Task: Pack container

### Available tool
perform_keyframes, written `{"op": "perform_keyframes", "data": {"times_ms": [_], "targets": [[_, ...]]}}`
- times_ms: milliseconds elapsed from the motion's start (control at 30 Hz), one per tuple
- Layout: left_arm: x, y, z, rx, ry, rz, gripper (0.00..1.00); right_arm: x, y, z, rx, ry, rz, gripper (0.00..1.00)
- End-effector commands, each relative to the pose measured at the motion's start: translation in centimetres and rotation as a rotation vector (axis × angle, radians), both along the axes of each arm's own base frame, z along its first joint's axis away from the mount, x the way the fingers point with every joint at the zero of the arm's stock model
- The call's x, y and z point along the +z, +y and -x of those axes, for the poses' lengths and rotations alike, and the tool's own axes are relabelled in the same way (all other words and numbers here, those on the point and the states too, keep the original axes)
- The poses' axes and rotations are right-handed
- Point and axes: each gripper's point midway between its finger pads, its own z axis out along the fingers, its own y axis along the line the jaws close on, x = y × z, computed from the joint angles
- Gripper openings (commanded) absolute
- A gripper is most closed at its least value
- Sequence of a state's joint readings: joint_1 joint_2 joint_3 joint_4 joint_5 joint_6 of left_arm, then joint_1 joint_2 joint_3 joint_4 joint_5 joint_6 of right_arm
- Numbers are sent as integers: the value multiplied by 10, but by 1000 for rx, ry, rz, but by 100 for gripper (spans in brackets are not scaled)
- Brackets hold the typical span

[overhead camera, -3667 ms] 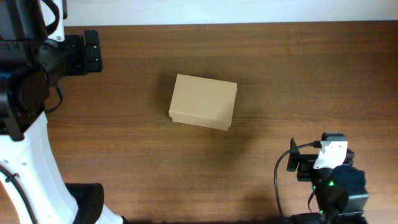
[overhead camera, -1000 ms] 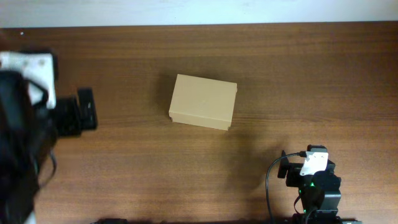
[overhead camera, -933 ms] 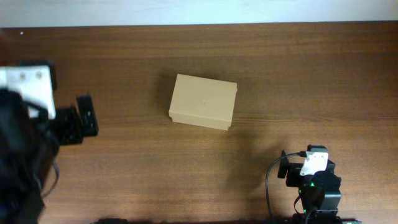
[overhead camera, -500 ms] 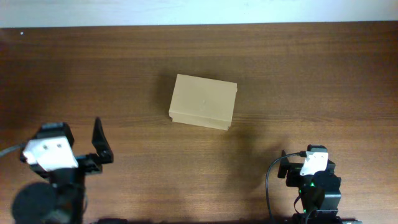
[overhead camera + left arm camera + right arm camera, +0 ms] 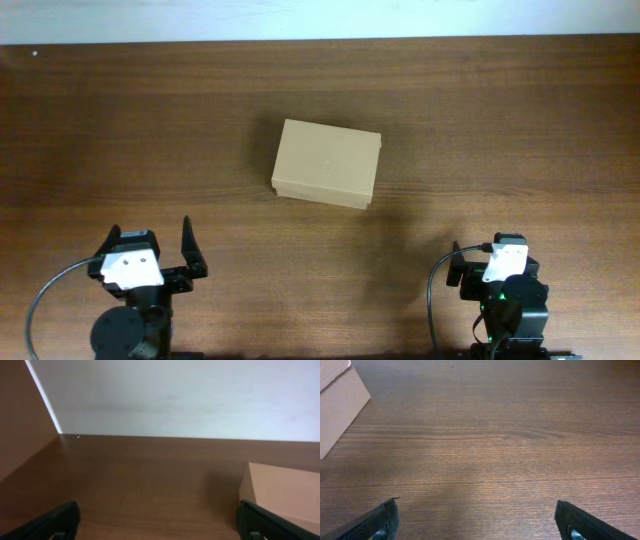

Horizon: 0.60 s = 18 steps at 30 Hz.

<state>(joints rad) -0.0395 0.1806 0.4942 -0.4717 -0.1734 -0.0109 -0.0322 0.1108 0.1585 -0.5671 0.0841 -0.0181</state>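
The container (image 5: 326, 163) is a plain tan cardboard box with its lid closed, lying on the wooden table at the centre of the overhead view. Its corner shows at the right of the left wrist view (image 5: 285, 490) and at the top left of the right wrist view (image 5: 337, 400). My left gripper (image 5: 150, 262) is still moving at the front left, open and empty, its fingertips wide apart (image 5: 159, 520). My right gripper (image 5: 492, 262) rests at the front right, open and empty (image 5: 477, 520). Both are well short of the box.
The brown wooden table (image 5: 480, 130) runs back to a white wall (image 5: 175, 395) along its far edge. Nothing else lies on the table in these views.
My left arm has swung from the far left edge down to the front left and is still moving. The right arm drew back slightly earlier. The box has not moved.
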Motion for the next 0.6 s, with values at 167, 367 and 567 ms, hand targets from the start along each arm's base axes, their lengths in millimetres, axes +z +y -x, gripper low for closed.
{"op": "perform_keyframes", "data": {"times_ms": [167,367,567], "targets": [[-34,1,-9,9,-40,-4,100,-2,-1,0,-12,-4,-11,99],[-50,1,-11,9,-61,-3,100,-2,-1,0,-12,-4,-11,99],[-69,-4,-14,-13,-38,-3,100,-2,-1,0,-12,-4,-11,99]]}}
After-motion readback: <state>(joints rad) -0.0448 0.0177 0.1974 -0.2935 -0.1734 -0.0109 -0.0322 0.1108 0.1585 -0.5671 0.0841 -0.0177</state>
